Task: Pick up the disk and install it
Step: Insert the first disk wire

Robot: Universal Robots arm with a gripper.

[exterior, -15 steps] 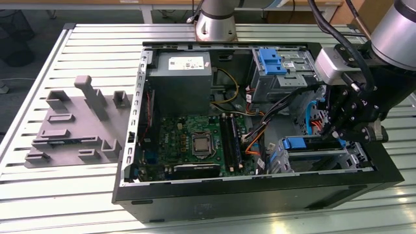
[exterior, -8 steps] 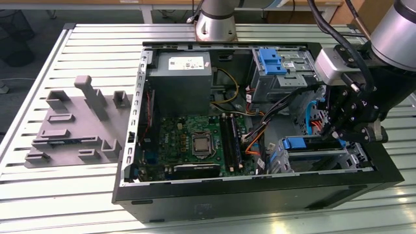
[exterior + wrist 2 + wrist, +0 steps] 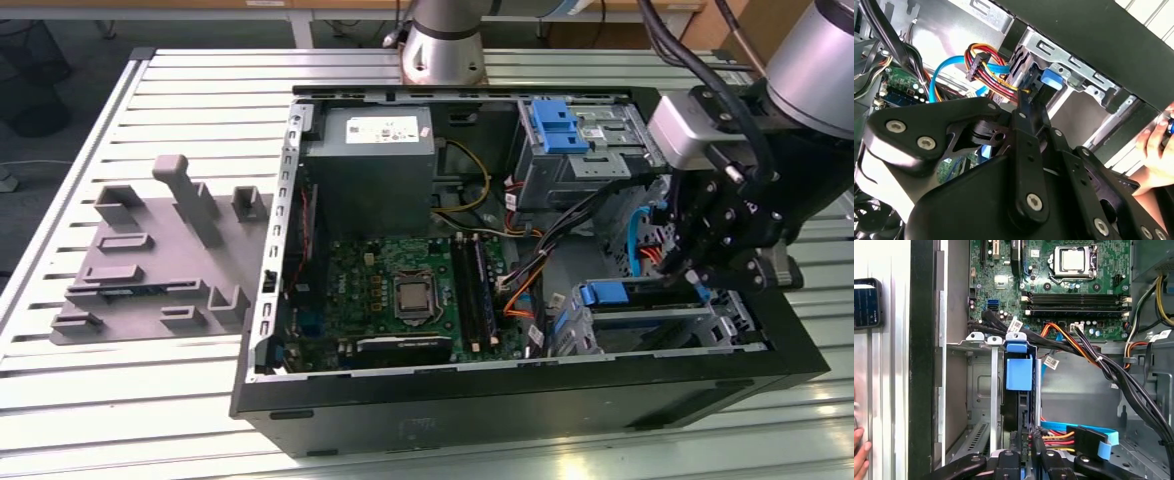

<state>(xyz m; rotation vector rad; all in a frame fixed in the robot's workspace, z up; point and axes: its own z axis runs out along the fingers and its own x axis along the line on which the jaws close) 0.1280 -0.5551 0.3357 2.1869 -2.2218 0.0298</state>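
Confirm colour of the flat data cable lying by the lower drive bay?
Light blue. The flat cable shows best in the first wrist view, beside the red, orange and yellow wires.

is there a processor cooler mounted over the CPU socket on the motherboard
No. In the first wrist view the CPU socket on the motherboard lies bare, its metal top exposed.

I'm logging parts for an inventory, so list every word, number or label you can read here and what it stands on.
No text can be read in these pictures.
White sticker on the grey box: print too small.
White cable tags: blurred.
Circuit board markings: too small.
Dark screen: blurred.
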